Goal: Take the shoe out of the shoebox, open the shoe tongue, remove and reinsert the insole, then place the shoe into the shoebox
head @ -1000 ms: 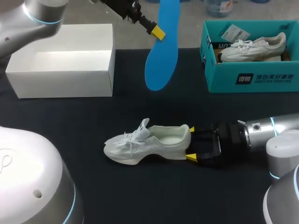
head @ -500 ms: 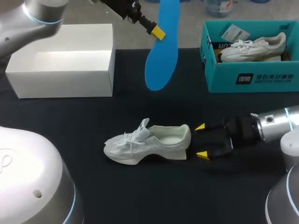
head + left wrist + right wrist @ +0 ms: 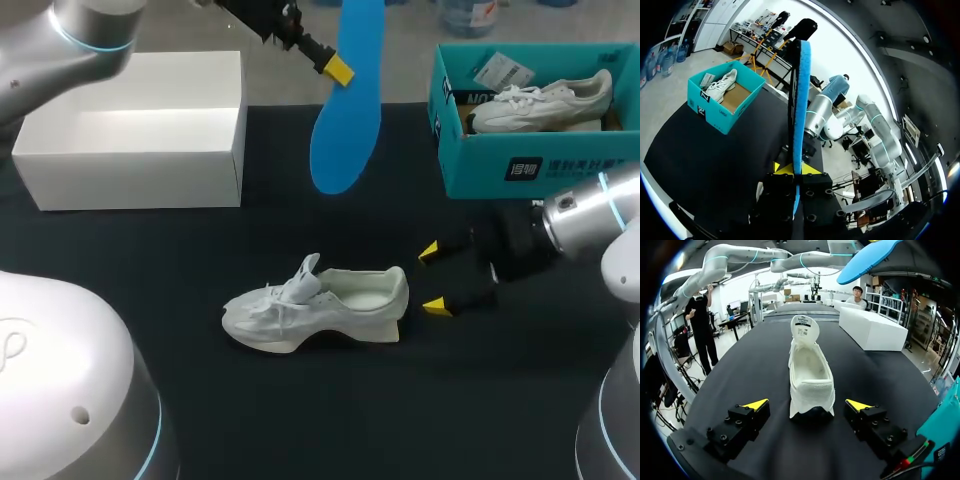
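A white shoe [image 3: 315,308] lies on the black table, toe to the left and heel to the right, its tongue raised and its inside bare. My right gripper [image 3: 433,278] stands open just right of the heel, not touching it. In the right wrist view the shoe [image 3: 810,375] sits just ahead of the open right gripper [image 3: 807,405]. High over the table's back, my left gripper [image 3: 338,68] is shut on a blue insole [image 3: 348,110] that hangs down. The left wrist view shows the insole [image 3: 801,100] edge-on between the fingers of that gripper [image 3: 796,170].
A teal shoebox [image 3: 530,165] at the back right holds a second white shoe [image 3: 545,100]. A white box [image 3: 140,130] stands at the back left. The teal box [image 3: 722,102] also shows in the left wrist view, the white box [image 3: 872,330] in the right wrist view.
My right gripper has drawn back from around the shoe's heel, moving right and slightly toward the back, still open. The shoe stays put. The left arm and insole have not moved.
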`<control>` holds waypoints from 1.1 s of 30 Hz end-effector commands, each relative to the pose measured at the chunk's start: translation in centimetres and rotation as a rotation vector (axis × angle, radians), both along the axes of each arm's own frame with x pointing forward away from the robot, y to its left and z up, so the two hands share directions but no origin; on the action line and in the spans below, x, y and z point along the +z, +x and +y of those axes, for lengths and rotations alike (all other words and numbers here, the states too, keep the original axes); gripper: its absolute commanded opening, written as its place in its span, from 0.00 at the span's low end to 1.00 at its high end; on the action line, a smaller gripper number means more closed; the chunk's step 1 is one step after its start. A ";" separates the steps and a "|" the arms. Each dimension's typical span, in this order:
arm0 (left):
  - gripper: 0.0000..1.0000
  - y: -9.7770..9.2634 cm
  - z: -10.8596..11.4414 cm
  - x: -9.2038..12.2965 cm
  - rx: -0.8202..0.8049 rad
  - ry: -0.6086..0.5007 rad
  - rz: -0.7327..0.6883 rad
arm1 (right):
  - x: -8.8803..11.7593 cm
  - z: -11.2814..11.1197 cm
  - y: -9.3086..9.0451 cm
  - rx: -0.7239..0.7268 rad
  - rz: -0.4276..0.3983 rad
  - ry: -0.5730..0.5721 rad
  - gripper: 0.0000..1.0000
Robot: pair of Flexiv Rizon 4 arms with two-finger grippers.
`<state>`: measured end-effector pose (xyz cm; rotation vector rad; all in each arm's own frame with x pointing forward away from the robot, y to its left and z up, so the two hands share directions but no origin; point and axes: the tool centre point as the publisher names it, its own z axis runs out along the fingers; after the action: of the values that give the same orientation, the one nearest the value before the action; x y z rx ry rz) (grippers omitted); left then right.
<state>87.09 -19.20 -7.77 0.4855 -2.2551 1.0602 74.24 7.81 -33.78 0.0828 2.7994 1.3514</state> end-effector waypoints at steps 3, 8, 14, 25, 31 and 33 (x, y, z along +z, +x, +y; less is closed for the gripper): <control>0.00 -0.1 0.1 0.0 0.002 -0.002 -0.001 | 1.7 0.0 -0.2 -0.013 -0.002 -0.240 1.00; 0.00 -0.1 0.1 0.0 0.002 -0.002 -0.001 | 2.7 -0.4 -0.1 -0.010 -0.031 -0.294 1.00; 0.00 -0.1 0.1 0.0 0.002 -0.002 -0.001 | 3.7 -0.5 -0.1 0.008 -0.065 -0.378 1.00; 0.00 -0.1 0.1 0.0 0.002 -0.002 -0.001 | 4.0 -0.3 0.8 0.027 -0.015 -0.497 1.00; 0.00 -0.1 0.1 0.0 0.002 -0.002 -0.001 | 4.1 -0.3 0.9 0.025 -0.015 -0.508 1.00; 0.00 -0.1 0.1 0.0 0.002 -0.002 -0.001 | 4.1 -0.4 0.9 0.024 -0.015 -0.508 1.00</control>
<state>87.08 -19.20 -7.77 0.4855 -2.2551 1.0603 75.16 7.21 -29.79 0.0185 3.0065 0.7345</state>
